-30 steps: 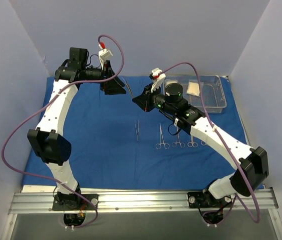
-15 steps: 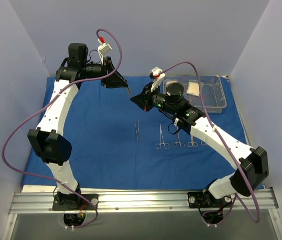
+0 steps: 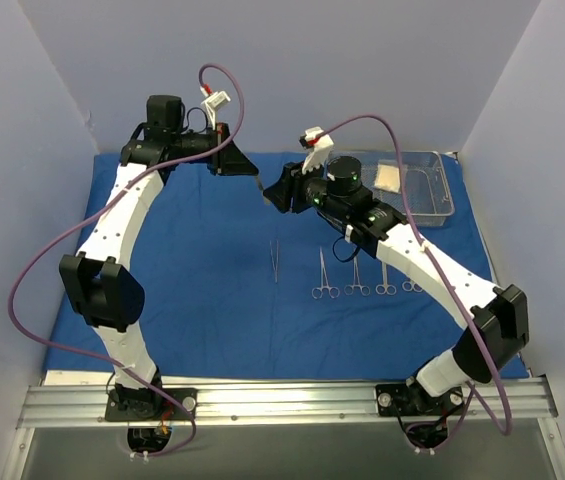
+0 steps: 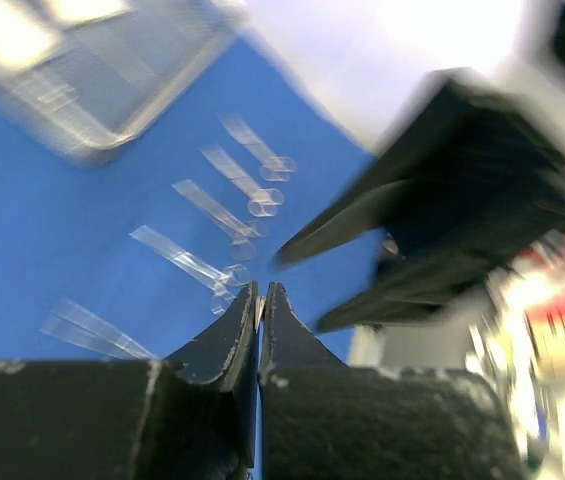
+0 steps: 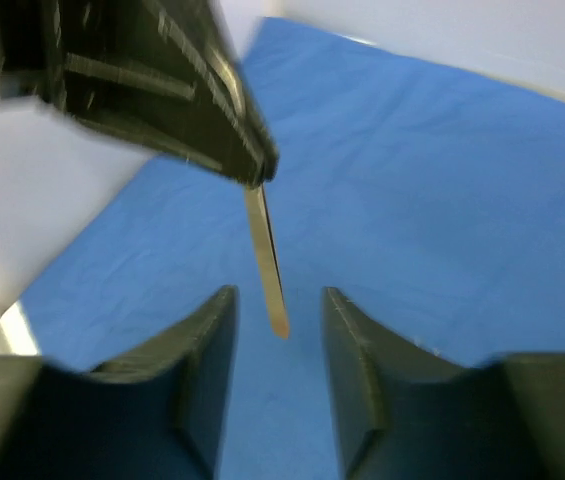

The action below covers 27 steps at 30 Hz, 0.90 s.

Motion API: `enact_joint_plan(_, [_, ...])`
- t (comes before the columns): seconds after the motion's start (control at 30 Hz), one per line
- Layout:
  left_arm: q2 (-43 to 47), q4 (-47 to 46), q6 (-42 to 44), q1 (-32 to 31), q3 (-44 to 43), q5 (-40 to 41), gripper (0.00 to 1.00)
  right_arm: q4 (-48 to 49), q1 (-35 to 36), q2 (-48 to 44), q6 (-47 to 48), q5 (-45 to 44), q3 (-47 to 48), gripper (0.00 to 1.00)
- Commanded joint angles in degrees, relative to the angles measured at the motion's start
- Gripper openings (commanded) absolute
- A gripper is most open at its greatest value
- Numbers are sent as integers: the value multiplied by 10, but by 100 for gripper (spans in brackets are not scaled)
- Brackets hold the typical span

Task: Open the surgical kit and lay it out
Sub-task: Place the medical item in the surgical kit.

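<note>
Pale lilac walls (image 3: 312, 60) close in the desk (image 3: 262, 379) seen from above, and a large blue cloth wrap (image 3: 192, 280) lies spread flat over it. At the cloth's far right corner sits the rectangular wire-mesh steel tray (image 3: 447, 195), with a white gauze packet (image 3: 389, 178) inside. Nearer than the tray, a row of small silver scissor-handled clamps (image 3: 357, 278) lies on the cloth, and a pair of silver tweezers (image 3: 274, 260) lies left of that row. Well left of the tray and above the cloth, the left gripper (image 3: 254, 172) and the right gripper (image 3: 272, 192) meet at a thin silver metal instrument (image 3: 260, 184).

From the left wrist, the left gripper's fingers (image 4: 232, 340) are clenched tip to tip. The right gripper (image 4: 299, 293) is just beyond them, and the tray (image 4: 102, 150) is blurred far behind.

From the right wrist, the instrument (image 5: 265, 260) hangs from the left gripper's tips (image 5: 257, 170), so that arm carries it. The right gripper's fingers (image 5: 207, 350) stand released on either side of the instrument's lower end, touching nothing.

The instrument is probably another pair of tweezers: light, stiff, smooth steel, narrow enough to pivot or slip in a pinch. The safer hold is across its flat faces near mid-length, squarely. It should be set down flat beside the tweezers on the cloth, left of the clamps.
</note>
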<state>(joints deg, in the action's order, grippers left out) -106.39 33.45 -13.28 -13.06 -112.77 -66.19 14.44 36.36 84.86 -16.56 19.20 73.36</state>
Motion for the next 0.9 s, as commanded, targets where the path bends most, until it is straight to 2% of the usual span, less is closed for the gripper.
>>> enact_joint_plan(0.0, [11,48,-57,0,7,200,2,-73,11,21,12,-122,73,39])
enact_joint_plan(0.03, [11,70,-62,-1,7,246,2,-86,24,35,31,-152,85,44])
enact_joint_plan(0.07, [10,104,-67,-3,6,290,2,-100,52,42,39,-183,98,46])
enact_joint_plan(0.1, [11,117,-72,-3,8,358,2,-120,67,50,45,-250,120,47])
enact_joint_plan(0.13, [11,128,-84,-2,12,385,2,-124,78,65,50,-277,127,47])
enact_joint_plan(0.3, [11,171,-124,-3,16,466,2,-143,129,115,64,-356,156,47])
enact_joint_plan(0.43, [7,209,-189,-5,7,532,2,-140,160,156,89,-391,184,40])
enact_joint_plan(0.6, [7,244,-255,-6,13,552,2,-128,175,199,104,-395,208,36])
enact_joint_plan(0.87, [7,253,-292,-6,22,543,2,-98,194,240,126,-388,223,34])
